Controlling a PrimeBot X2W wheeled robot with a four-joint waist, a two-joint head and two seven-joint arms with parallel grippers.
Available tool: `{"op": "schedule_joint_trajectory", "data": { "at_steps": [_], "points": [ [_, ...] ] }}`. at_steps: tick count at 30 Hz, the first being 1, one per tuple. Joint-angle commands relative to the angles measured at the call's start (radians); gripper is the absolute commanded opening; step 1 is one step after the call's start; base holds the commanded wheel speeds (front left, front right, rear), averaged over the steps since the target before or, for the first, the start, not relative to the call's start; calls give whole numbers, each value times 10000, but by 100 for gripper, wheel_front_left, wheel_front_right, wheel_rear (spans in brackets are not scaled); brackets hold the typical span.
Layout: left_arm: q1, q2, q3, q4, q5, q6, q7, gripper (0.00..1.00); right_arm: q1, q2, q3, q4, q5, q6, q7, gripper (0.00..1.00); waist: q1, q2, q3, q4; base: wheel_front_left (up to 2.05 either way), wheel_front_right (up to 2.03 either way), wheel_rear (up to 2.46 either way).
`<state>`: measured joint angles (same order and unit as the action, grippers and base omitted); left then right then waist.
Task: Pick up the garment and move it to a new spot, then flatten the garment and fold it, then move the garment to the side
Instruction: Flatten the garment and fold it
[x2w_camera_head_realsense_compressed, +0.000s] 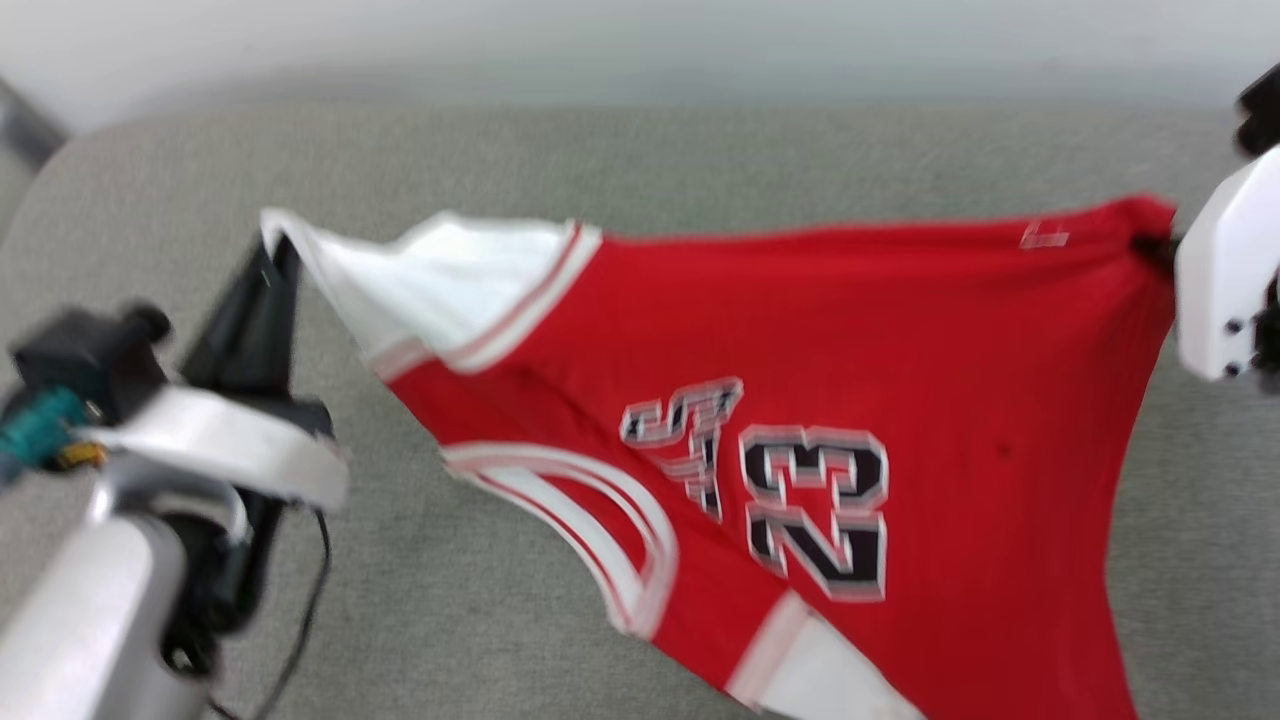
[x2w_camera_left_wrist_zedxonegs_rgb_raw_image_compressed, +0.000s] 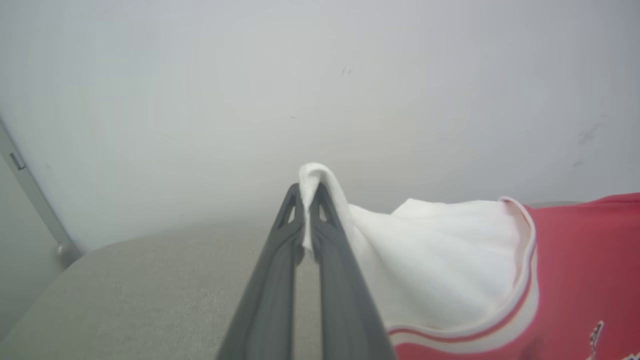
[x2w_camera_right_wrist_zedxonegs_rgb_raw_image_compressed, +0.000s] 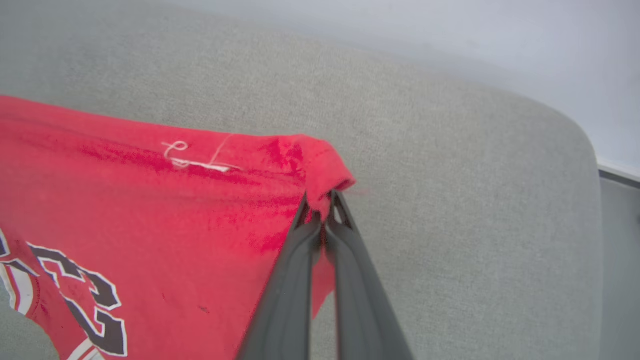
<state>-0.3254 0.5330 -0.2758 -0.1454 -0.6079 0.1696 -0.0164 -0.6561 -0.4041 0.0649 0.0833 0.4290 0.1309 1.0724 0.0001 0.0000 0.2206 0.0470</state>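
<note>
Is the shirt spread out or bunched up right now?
Spread, not flat. The shirt hangs stretched between the left tool, shut on its white sleeve, and the right tool, shut on a red corner.

In the head view the garment (x2w_camera_head_realsense_compressed: 800, 350) hangs spread over the cushioned surface (x2w_camera_head_realsense_compressed: 700, 150), stretched from 9 to 3 o'clock. The left gripper (x2w_camera_head_realsense_compressed: 275, 255), at 9 o'clock, pinches a sleeve corner, and the right gripper (x2w_camera_right_wrist_zedxonegs_rgb_raw_image_compressed: 320, 200), at 3 o'clock, pinches a hem corner. The other sleeve droops toward 6 o'clock. The wall (x2w_camera_head_realsense_compressed: 640, 40) stands behind at 12 o'clock.
</note>
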Motion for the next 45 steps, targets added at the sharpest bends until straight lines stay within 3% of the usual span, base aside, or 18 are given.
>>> {"op": "schedule_joint_trajectory", "data": {
  "at_steps": [1,9,17,24,33,40,45],
  "points": [
    [-246,99,95,-68,59,-16,62,0,-176,-83,-80,-103,-43,-3,-108,0,-1,0,-418,-281,0,0,0],
    [-3222,499,307,713,-135,-544,1015,0,-1290,9,-774,-343,-302,-5,-190,0,-1,0,-829,-667,0,0,0],
    [-6906,117,40,3171,151,-1144,1135,0,-3260,186,-1060,430,-990,-8,-1073,0,-1,0,291,-920,0,0,0],
    [-9992,-49,-240,5192,840,-1547,714,0,-5522,651,-1169,1242,-1576,-8,-2649,0,-1,0,2154,-1198,0,0,0],
    [-13278,116,-69,6761,1413,-1725,-248,0,-8205,979,-980,2441,-1880,-10,-5138,0,-1,0,4123,-1662,0,0,0],
    [-14658,96,-154,7408,1605,-1793,-624,0,-10038,938,-95,3790,-1803,-10,-7369,0,-1,0,5269,-1740,0,0,0],
    [-14276,-78,-155,7411,1440,-1696,-730,0,-10544,949,682,4834,-1496,-8,-8096,0,-1,0,5658,-1628,0,0,0]
  ]
}}
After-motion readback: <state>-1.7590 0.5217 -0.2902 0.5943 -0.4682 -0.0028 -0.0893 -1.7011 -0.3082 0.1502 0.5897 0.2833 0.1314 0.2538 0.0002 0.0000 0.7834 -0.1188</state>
